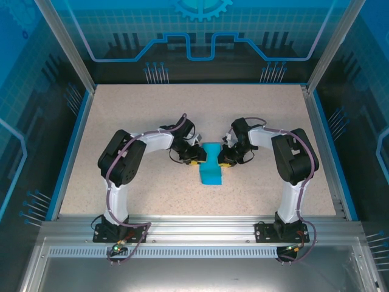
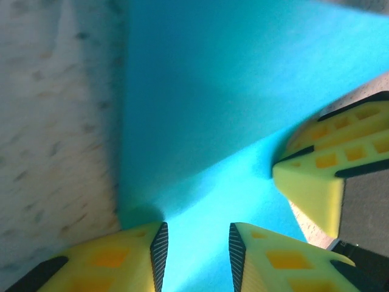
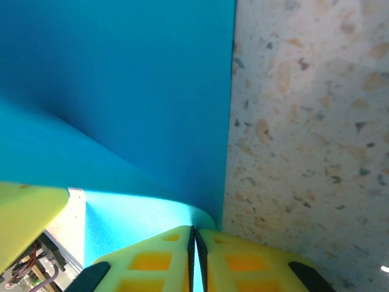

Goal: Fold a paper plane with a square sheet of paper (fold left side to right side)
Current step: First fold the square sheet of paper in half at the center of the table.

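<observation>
Two grippers meet at the square sheet of paper (image 1: 213, 173) on the surface (image 1: 134, 115). The right gripper (image 3: 194, 234) pinches its raised edge; the left gripper (image 2: 196, 237) stands partly open over it.

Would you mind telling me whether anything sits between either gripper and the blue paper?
Nothing visible does. The right gripper is pinched shut on the edge of the paper. The left gripper stands open right at the paper, which shows in the gap between its fingers.

A speckled beige tabletop (image 1: 152, 115) lies inside a blue rim (image 1: 72, 146), with a gear-patterned panel (image 1: 200, 24) at twelve o'clock.
</observation>
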{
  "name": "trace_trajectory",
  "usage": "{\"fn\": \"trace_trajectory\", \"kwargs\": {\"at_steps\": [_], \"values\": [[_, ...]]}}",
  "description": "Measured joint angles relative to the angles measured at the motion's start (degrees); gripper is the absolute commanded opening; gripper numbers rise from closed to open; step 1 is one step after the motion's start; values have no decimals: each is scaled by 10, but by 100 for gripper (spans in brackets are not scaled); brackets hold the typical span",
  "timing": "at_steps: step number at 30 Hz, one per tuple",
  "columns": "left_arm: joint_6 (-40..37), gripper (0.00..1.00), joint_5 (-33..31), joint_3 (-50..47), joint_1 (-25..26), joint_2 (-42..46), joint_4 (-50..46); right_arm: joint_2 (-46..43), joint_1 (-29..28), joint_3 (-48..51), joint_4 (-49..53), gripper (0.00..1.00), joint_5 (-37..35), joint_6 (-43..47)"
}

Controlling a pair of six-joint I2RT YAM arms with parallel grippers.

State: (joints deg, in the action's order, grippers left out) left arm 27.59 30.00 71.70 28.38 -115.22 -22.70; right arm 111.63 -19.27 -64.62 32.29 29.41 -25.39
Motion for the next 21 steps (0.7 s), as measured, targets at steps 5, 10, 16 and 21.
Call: {"fn": "trace_trajectory", "kwargs": {"at_steps": [5, 10, 16, 21], "values": [[-5, 39, 5, 3, -8, 11, -1, 0, 0, 0, 0, 15, 0, 0], [-6, 38, 18, 41, -1, 11, -1, 0, -1, -1, 1, 14, -1, 0], [-6, 38, 20, 96, 2, -25, 6, 0, -1, -1, 1, 15, -1, 0], [-6, 38, 11, 108, 2, -67, 3, 0, -1, -1, 1, 15, -1, 0]]}}
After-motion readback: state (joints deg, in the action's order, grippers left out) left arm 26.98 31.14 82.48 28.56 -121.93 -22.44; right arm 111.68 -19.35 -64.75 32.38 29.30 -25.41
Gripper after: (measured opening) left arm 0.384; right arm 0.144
